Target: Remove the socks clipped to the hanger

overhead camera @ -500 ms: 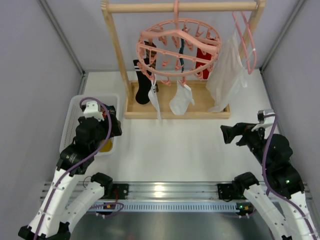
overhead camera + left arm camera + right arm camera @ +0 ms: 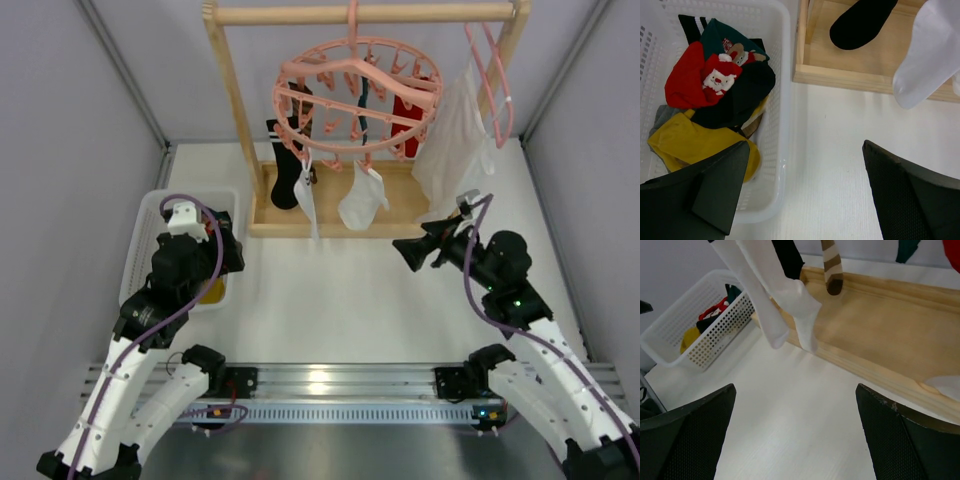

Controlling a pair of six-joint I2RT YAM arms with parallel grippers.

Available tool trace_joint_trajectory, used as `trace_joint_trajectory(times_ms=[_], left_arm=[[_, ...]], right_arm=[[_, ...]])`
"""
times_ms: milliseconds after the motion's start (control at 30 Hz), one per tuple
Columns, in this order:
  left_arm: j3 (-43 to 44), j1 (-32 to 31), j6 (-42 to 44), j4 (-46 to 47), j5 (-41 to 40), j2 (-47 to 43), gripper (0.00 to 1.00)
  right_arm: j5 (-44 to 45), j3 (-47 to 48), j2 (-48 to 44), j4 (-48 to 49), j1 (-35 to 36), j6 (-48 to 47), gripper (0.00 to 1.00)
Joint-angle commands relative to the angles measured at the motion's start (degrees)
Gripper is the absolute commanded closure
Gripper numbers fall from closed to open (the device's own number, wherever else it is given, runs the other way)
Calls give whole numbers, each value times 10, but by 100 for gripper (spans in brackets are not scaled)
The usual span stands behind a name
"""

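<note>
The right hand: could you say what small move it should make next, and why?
Probably ease the right hand forward and up toward the nearest white sock: its jaws stand open and empty, and the sock hangs from the hanger.

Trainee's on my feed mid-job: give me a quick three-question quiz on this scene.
1. True or false: the left tool and right tool are both open and empty.
2. What hangs on the rack right of the hanger? A) a towel B) a white garment C) a hat
3. Fill in: the leftmost sock on the hanger is ____ with white stripes.
Key: 1 true; 2 B; 3 black.
</note>
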Motion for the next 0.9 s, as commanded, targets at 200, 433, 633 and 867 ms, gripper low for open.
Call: trace_joint_trajectory(times_ms=[200, 433, 633, 867], left_arm=[[-2, -2, -4, 24, 19, 1, 2], [5, -1, -4, 23, 36, 10, 2], [45, -1, -34, 23, 85, 17, 2], [186, -3, -78, 23, 153, 99, 2]], right_arm=[[-128, 12, 287, 434, -6, -47, 1], [-144, 42, 449, 623, 26, -18, 10], [-90, 31, 521, 725, 87, -18, 40], [-55, -19, 516, 829, 110, 32, 100]])
